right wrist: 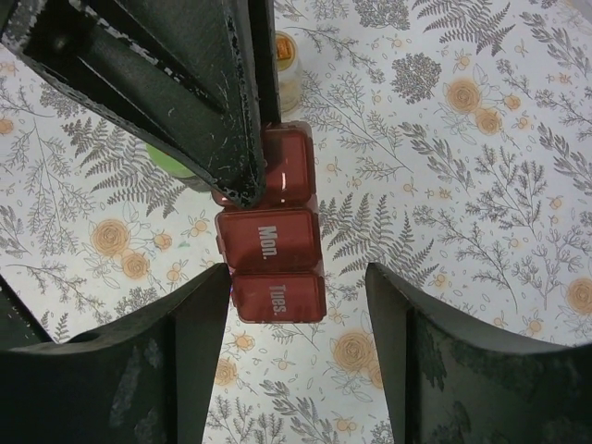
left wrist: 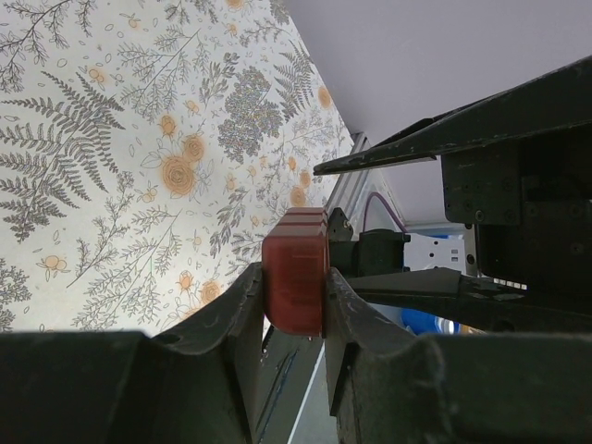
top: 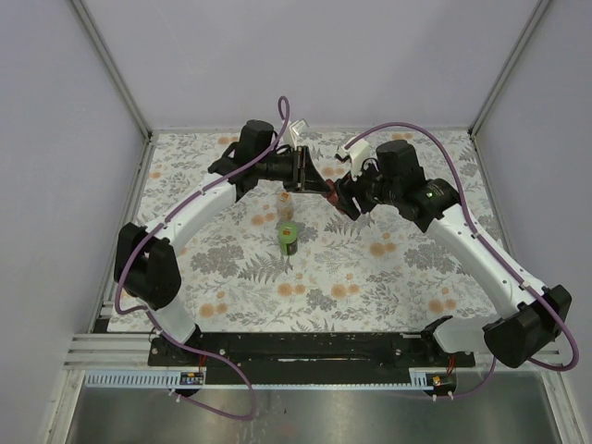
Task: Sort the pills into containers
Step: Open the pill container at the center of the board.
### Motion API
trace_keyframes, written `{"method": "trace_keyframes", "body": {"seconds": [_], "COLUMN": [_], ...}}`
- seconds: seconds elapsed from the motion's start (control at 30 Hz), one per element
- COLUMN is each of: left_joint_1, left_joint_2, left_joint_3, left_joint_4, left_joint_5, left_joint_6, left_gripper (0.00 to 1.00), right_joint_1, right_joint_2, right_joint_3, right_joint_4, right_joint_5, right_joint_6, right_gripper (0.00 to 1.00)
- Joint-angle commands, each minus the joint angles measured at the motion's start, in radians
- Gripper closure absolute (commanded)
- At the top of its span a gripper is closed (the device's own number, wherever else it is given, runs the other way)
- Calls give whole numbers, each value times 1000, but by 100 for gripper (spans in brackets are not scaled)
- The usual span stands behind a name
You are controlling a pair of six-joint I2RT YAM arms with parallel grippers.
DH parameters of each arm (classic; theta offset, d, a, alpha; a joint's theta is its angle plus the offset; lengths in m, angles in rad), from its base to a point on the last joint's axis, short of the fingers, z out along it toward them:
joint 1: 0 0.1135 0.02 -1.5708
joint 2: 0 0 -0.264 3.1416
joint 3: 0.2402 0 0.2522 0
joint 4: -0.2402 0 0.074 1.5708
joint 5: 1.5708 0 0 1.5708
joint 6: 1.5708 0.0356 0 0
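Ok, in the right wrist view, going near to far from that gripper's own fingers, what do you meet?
right gripper, open → pill box, Tues. end then Mon. → left gripper clamped on it → pale-and-orange bottle. The green bottle is half hidden, so left out.

The pill box (right wrist: 270, 250) is coloured dark red, with day names lettered in white. The cloth (top: 388, 277) on the counter is patterned with grey ferns and orange flowers on a pale ground. The green bottle (top: 289, 239) is coloured bright green; the smaller bottle (right wrist: 287, 65) is coloured pale and orange. The left arm (top: 199, 208) and right arm (top: 481, 250) are finished in white with black joints, and the cables (top: 407, 126) are coloured purple.
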Motion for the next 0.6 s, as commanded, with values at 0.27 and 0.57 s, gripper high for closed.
{"method": "trace_keyframes", "body": {"seconds": [0.27,0.57], "left_joint_1": [-36,-37], "left_joint_2": [-46,-67], "left_joint_3": [-7,-35], "left_joint_4": [61,123], "left_joint_5": [28,97], "left_joint_6": [16,5], "left_gripper": [100,100], "right_joint_1": [3,-66], "right_joint_2": [20,35], "right_joint_3": [49,48], "right_joint_4": [49,49], "right_joint_5": [-18,-137], "right_joint_6": [44,62], "right_gripper": [31,36]}}
